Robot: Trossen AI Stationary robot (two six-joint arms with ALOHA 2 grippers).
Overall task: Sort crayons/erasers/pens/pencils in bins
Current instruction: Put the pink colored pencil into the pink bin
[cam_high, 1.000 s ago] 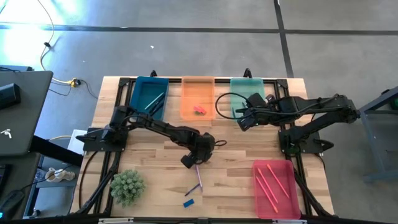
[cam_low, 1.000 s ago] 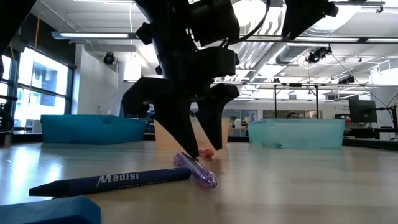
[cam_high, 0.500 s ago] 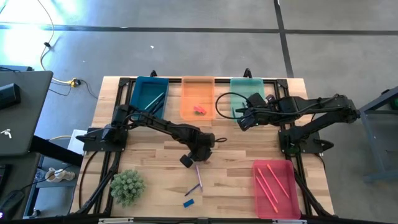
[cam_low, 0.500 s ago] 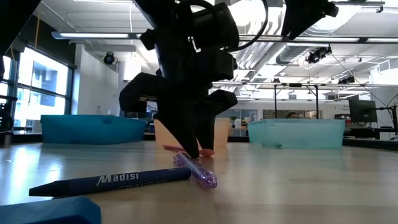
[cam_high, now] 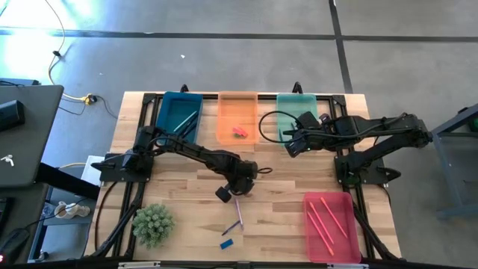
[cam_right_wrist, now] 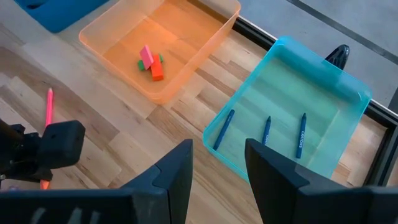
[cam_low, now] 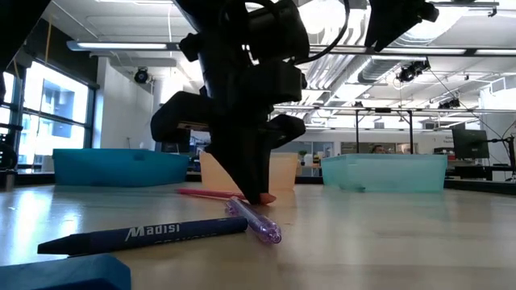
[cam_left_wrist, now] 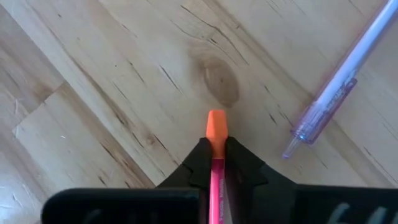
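My left gripper [cam_high: 237, 187] stands at mid-table, shut on a pink pencil [cam_low: 205, 193] with an orange eraser tip [cam_left_wrist: 216, 127]. Next to it lie a purple pen [cam_high: 239, 211] and a dark blue crayon [cam_low: 145, 234], and a blue eraser [cam_high: 227, 243] lies nearer the front edge. Along the far edge stand the blue bin [cam_high: 166, 119], the orange bin [cam_high: 237, 104] and the teal bin [cam_high: 297, 104]. The pink-red bin [cam_high: 317, 239] is at the near right. My right gripper [cam_right_wrist: 217, 168] hangs open above the table in front of the orange and teal bins. My left gripper pinches the pencil's pink shaft [cam_left_wrist: 216, 177] between its two fingers, just behind the orange tip, which pokes out past the fingertips [cam_left_wrist: 239, 165]. The fingers come steeply from above and lie across the pencil. The pencil lies about level, low at the table top.
The orange bin holds several erasers [cam_right_wrist: 151, 62], the teal bin blue crayons [cam_right_wrist: 267, 130], the pink-red bin pencils [cam_high: 328, 217] and the blue bin pens [cam_high: 185, 121]. A small green plant [cam_high: 153, 224] stands at the near left. Bare wood lies between the pen and the pink-red bin.
My left gripper's fingers, wide apart a second ago, have shut on the pink pencil. More of the pencil's shaft now shows beside the gripper in the low view.
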